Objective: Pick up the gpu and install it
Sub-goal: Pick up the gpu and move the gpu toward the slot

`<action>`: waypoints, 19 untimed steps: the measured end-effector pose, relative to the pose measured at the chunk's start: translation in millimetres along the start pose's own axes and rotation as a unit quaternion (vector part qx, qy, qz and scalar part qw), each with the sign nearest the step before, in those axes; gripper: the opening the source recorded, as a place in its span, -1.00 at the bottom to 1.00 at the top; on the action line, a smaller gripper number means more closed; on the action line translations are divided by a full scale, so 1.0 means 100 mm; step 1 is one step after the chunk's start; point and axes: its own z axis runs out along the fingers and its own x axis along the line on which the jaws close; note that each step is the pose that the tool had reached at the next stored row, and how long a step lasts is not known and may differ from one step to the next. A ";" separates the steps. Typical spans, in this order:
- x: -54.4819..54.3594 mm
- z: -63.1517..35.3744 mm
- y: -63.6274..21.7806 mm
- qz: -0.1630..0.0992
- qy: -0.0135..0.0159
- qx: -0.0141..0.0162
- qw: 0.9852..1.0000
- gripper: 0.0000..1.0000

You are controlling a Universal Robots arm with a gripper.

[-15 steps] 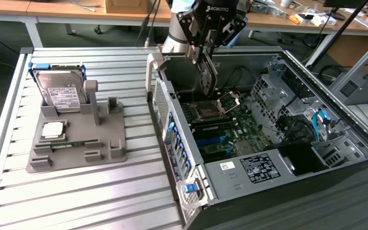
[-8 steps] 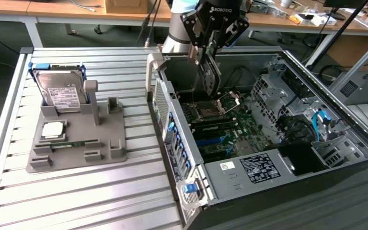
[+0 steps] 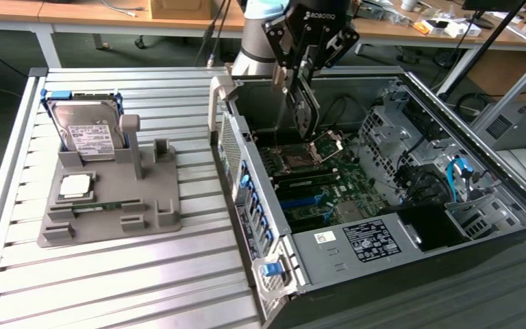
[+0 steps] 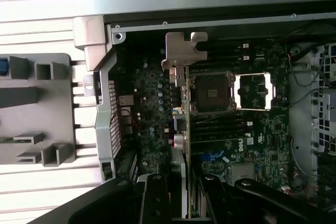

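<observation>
Slatted metal worktop (image 3: 107, 288) carrying an open computer case (image 3: 382, 240). Above its motherboard (image 3: 322, 188), the half-closed gripper (image 3: 301, 79) pinches the gpu (image 3: 305, 113) by its upper edge, and the card hangs upright. The card looks light, stiff and fragile, best gripped by its edges.

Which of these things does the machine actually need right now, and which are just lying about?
In the job:
gpu, gripped by the jaws
open computer case

Lying about:
hard drive
memory stick
processor chip
grey holder

Upright gpu (image 3: 305, 113) over case (image 3: 230, 147); fixture (image 3: 107, 205) at exterior view's left
</observation>
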 end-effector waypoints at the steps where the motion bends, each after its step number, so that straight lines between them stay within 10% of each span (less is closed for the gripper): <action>1: -0.01 0.002 0.001 0.000 0.000 0.001 1.000 -0.46; 19: -0.15 0.031 0.004 0.000 -0.001 0.008 1.000 -0.46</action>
